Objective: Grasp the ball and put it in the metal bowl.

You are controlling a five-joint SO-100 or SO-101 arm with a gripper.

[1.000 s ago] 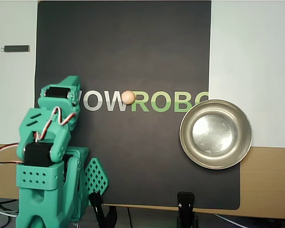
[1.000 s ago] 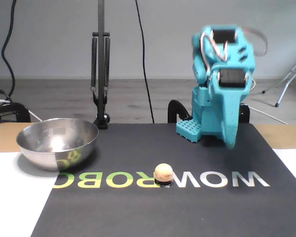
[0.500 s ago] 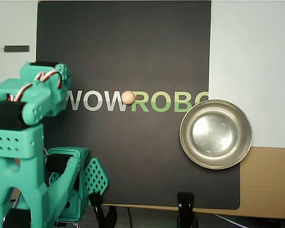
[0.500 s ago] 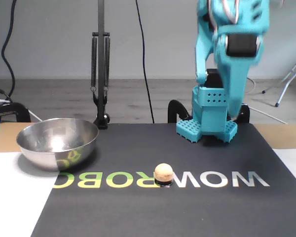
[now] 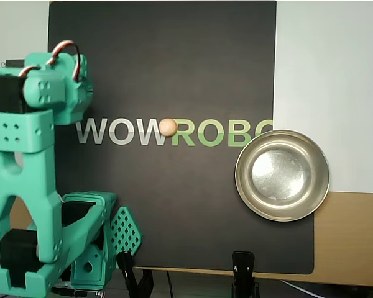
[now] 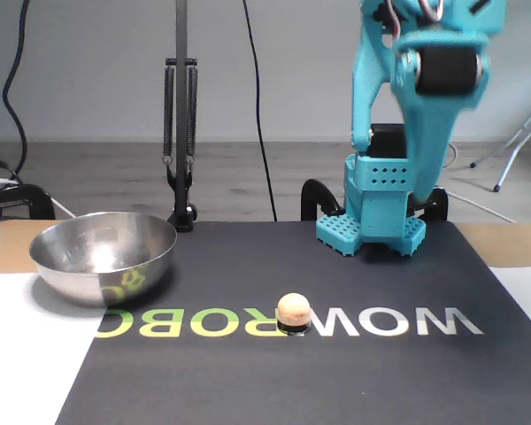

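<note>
Black mat (image 5: 174,56) with printed lettering covers most of the table; white sheet and bare wood at the edges. Ball (image 5: 168,127) sits on the mat among the letters, untouched; in the fixed view it (image 6: 293,310) rests at the middle of the word. Metal bowl (image 5: 282,174) stands well apart from the ball, at the right in the overhead view, at the left (image 6: 103,255) in the fixed view, and empty.

Change over the last second: teal arm (image 5: 25,161) has unfolded from a crouch over its base and risen; upper links now tall in the fixed view (image 6: 425,106), top cut off by the top edge. Gripper hangs point-down in the fixed view, but jaw opening cannot be told.

Judgement: reach only beginning; descent to the ball and grasp not yet started.
</note>
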